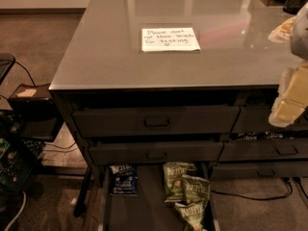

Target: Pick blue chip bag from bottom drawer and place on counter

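The blue chip bag (123, 179) lies in the back left corner of the open bottom drawer (144, 208), flat, with its white "Kettle" lettering toward the cabinet. The counter (106, 57) is a glossy grey top above the drawers, with a white handwritten note (170, 39) near its middle. My gripper (288, 102) hangs at the right edge of the view, pale and blurred, in front of the counter's right front edge. It is well above and to the right of the blue bag and holds nothing that I can see.
Three green Kettle bags (185, 191) lie in the right half of the bottom drawer. Two closed upper drawers (156, 121) with recessed handles sit above it. More drawers (269, 150) stand at the right. A black box (31, 112) and cables (19, 201) are on the floor at the left.
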You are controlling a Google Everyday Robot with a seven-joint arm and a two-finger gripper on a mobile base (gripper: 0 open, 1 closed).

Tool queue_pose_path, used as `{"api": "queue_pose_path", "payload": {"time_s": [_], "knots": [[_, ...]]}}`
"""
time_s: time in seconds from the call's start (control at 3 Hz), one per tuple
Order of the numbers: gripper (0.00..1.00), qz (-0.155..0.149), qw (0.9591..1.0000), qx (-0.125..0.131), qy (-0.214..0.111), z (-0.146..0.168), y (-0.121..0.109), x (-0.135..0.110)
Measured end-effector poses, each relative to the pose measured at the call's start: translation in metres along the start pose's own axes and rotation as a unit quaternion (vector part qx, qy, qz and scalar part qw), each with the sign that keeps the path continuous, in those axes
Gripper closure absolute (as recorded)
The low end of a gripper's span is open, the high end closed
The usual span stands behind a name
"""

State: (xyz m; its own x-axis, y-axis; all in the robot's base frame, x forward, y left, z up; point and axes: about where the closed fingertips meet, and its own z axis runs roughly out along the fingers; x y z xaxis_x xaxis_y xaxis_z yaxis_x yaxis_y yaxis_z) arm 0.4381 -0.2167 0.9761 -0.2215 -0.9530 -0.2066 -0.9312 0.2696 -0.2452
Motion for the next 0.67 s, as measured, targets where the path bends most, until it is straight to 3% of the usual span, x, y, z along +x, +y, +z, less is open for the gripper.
{"api": "queue_pose_path", "payload": {"time_s": [0.33,0.67], "knots": [[0.00,0.000,1.0000,0.000,-0.003,0.002,0.002,0.000],[0.00,0.006,0.9993,-0.009,-0.035,0.034,0.023,-0.001]]}}
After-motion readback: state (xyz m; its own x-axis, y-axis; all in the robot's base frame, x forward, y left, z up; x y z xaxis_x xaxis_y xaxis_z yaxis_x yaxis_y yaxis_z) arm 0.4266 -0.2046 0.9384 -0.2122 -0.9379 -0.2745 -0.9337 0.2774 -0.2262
